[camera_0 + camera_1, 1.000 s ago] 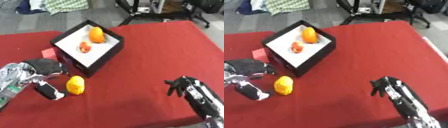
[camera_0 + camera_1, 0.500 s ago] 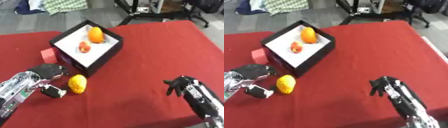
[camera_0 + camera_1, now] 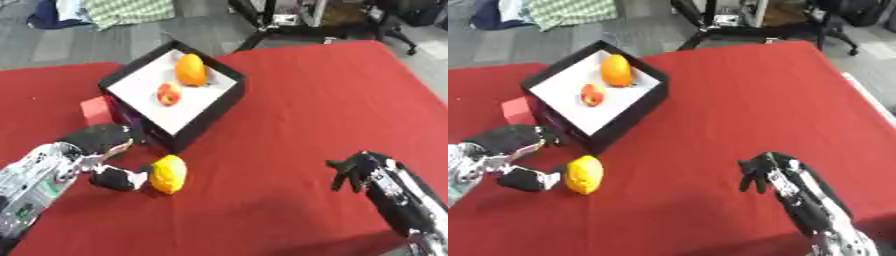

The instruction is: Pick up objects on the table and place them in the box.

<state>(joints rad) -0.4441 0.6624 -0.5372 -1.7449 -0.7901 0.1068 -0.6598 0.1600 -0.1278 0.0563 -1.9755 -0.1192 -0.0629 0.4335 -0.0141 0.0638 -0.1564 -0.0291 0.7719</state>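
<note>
A red table (image 3: 332,95) spreads under both hands. The black box (image 3: 171,95), up and right of the left hand (image 3: 101,150), holds an orange fruit (image 3: 192,70) and a smaller red-orange one (image 3: 168,93). A red block (image 3: 94,111) sits just above that hand. Its part-open fingers are just short of the yellow lemon (image 3: 168,174), thumb touching, not yet closed. The right hand (image 3: 363,170) hangs curled, empty, far right.

Two fruits (image 3: 181,81) lie in the box (image 3: 223,102); a third fruit (image 3: 168,173) lies before it.
</note>
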